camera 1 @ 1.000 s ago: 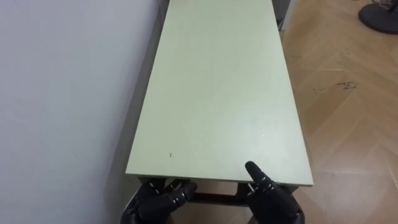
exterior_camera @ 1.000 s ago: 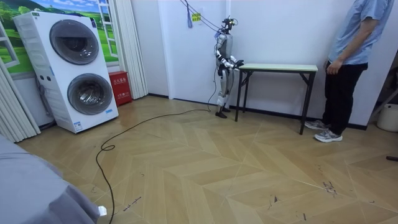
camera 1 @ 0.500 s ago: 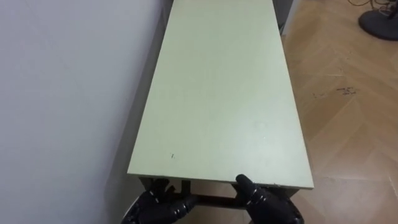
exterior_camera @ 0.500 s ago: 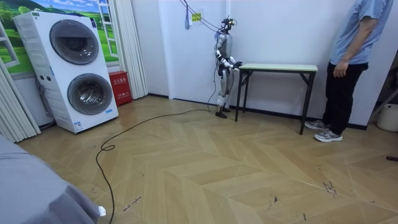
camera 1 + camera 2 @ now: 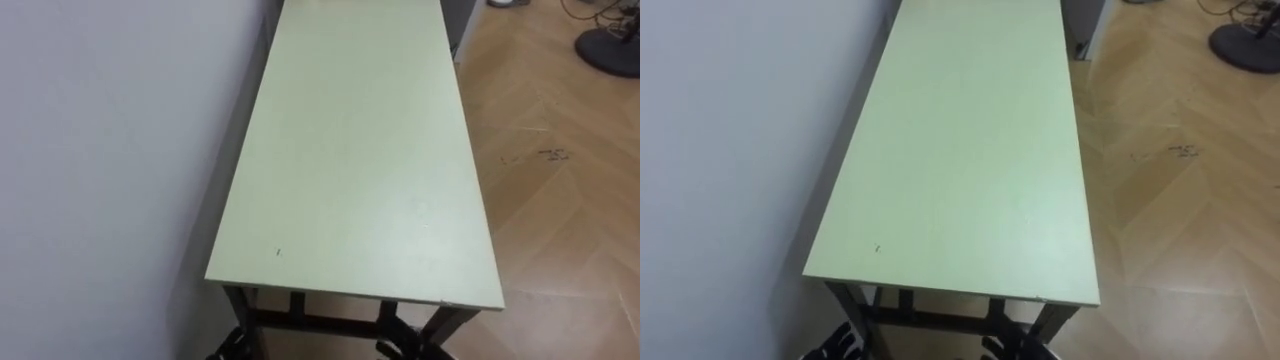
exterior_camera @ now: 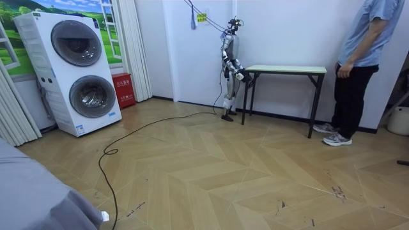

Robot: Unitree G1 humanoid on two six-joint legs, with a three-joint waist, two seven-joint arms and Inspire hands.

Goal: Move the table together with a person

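Table (image 5: 350, 150), long, rectangular, smooth, pale green

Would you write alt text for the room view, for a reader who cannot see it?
A robot stands at one end of a green-topped table by a white wall, a person at the other end. Stacked laundry machines stand at the room view's left.

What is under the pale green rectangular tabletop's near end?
A dark metal frame with legs, and the black left hand and right hand below it. The tabletop covers the rest.
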